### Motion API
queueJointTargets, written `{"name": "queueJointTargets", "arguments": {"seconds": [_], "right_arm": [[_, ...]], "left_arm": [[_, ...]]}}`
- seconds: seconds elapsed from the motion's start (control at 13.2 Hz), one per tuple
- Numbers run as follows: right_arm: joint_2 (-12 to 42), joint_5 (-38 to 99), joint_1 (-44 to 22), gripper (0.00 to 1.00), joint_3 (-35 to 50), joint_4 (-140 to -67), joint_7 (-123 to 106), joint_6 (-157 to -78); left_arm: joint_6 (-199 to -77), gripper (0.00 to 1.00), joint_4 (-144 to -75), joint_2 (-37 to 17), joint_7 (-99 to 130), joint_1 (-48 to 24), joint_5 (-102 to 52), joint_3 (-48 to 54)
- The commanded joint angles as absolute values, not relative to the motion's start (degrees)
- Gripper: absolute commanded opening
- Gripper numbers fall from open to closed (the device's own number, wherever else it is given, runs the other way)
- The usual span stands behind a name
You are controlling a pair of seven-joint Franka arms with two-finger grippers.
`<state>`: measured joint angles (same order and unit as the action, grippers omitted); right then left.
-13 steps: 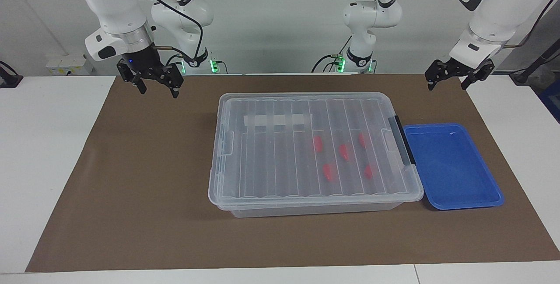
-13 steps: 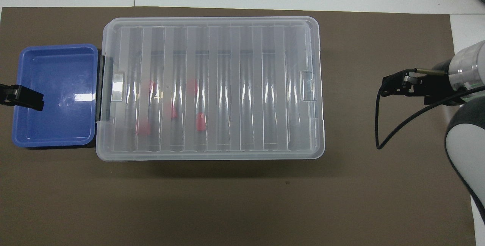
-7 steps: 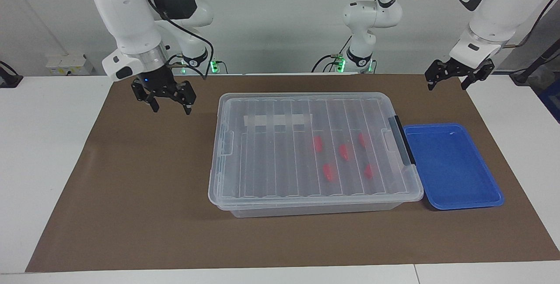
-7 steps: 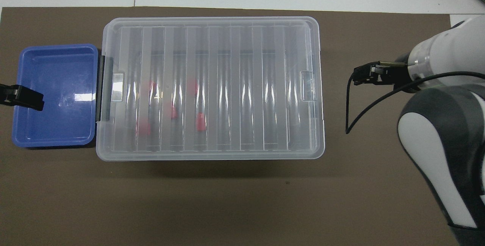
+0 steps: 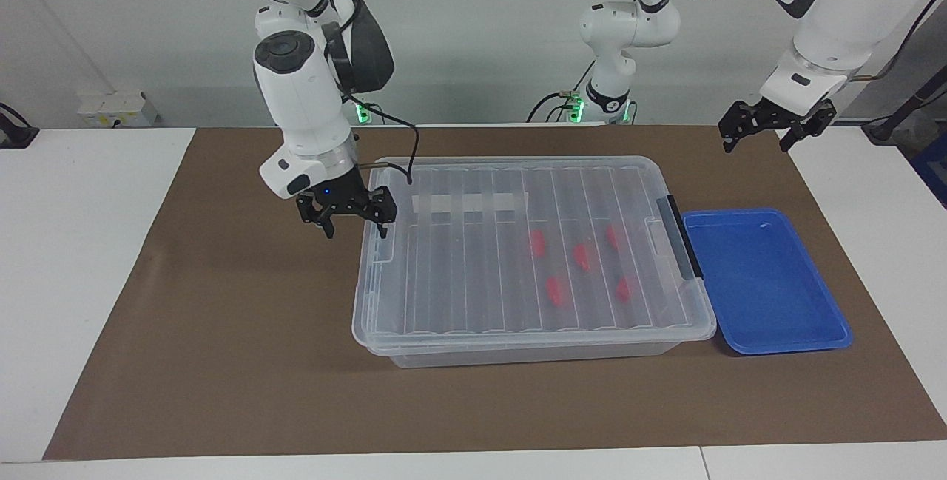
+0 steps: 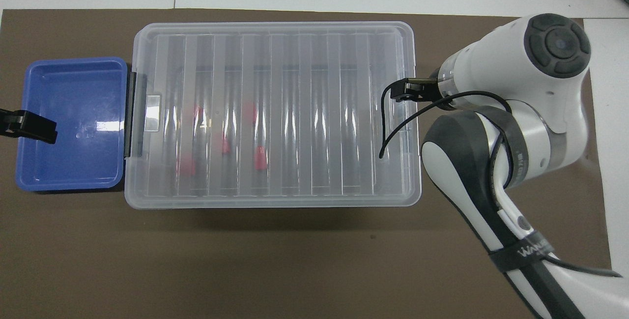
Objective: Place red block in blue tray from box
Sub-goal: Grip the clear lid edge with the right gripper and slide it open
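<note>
The clear box (image 5: 518, 258) lies in the middle of the brown mat with its ribbed lid shut. Several red blocks (image 5: 583, 257) lie inside it under the lid, toward the left arm's end; they also show in the overhead view (image 6: 259, 158). The blue tray (image 5: 762, 280) sits empty against the box's black latch (image 5: 681, 236). My right gripper (image 5: 354, 224) is open and hangs over the box's end rim at the right arm's end. My left gripper (image 5: 760, 137) is open and waits raised; in the overhead view it (image 6: 29, 127) is over the tray.
A white light reflection (image 5: 467, 203) is on the lid. The brown mat (image 5: 222, 332) covers the table, with bare mat between the box and the table's front edge. The right arm's cable (image 6: 393, 127) hangs over the lid.
My right gripper has come down and moved from over the bare mat to the box's end rim. The left arm, the box, the blocks and the tray have not moved.
</note>
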<state>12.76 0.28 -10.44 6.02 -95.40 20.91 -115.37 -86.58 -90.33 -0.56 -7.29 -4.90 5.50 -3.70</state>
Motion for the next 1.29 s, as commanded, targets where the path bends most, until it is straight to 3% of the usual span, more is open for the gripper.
{"name": "queueJointTargets", "arguments": {"seconds": [0.0, 0.45, 1.21], "right_arm": [[11.6, -2.4, -10.7, 1.00, 6.1, -98.7, 21.3, -116.3], [9.6, -3.1, -8.1, 1.00, 5.8, -103.4, 17.7, -115.8], [9.2, -3.1, 2.5, 1.00, 5.9, -104.9, -5.8, -115.1]], "left_arm": [[-85.8, 1.00, -90.8, 0.2, -7.6, -4.8, 5.8, -3.8], [-85.8, 1.00, -90.8, 0.2, -7.6, -4.8, 5.8, -3.8], [-85.8, 1.00, -90.8, 0.2, -7.6, -4.8, 5.8, -3.8]]}}
